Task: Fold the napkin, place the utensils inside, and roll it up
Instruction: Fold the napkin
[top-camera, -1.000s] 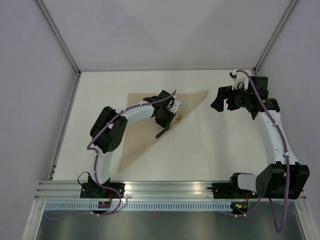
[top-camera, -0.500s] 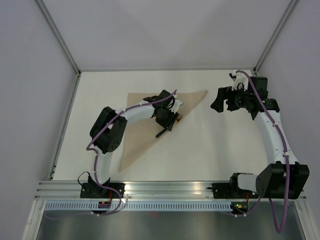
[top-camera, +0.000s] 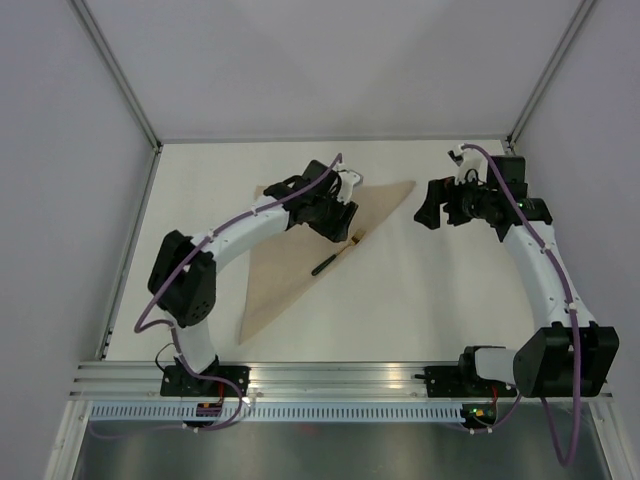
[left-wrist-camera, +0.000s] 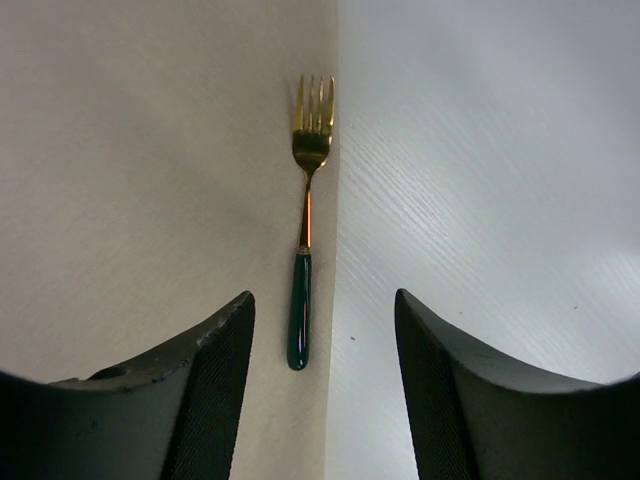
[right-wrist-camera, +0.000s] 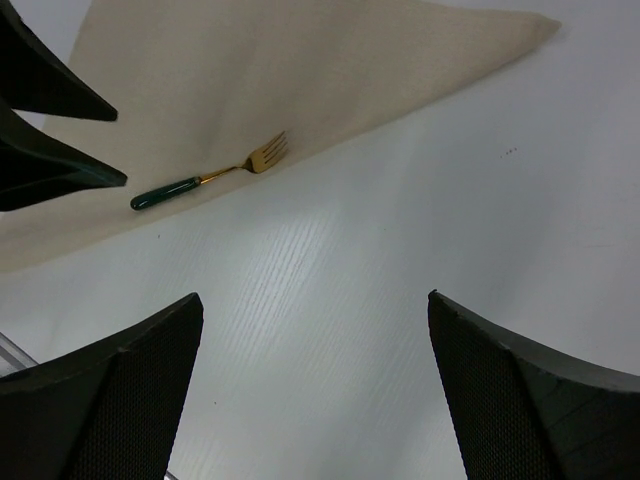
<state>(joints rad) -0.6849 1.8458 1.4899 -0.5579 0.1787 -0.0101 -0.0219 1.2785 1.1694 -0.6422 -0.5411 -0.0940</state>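
napkin (top-camera: 275, 285): lies flat on the desk (top-camera: 430, 300), folded into a triangle, its long folded edge running diagonally from the far right corner to the near left one. fold step judged complete.

fork (top-camera: 336, 257): gold tines, dark green handle, resting on the napkin just inside that folded edge and parallel to it, touching nothing but the cloth. no other utensil is visible in any view, so placement is judged partial at best. rolling is not yet begun; no edge is lifted or curled.

left end effector (top-camera: 340, 225): above the fork's far end, fingers apart, nothing between them.

right end effector (right-wrist-camera: 313, 298): fingers spread wide, empty, over bare desk to the right of the napkin's far corner, well apart from the fork.
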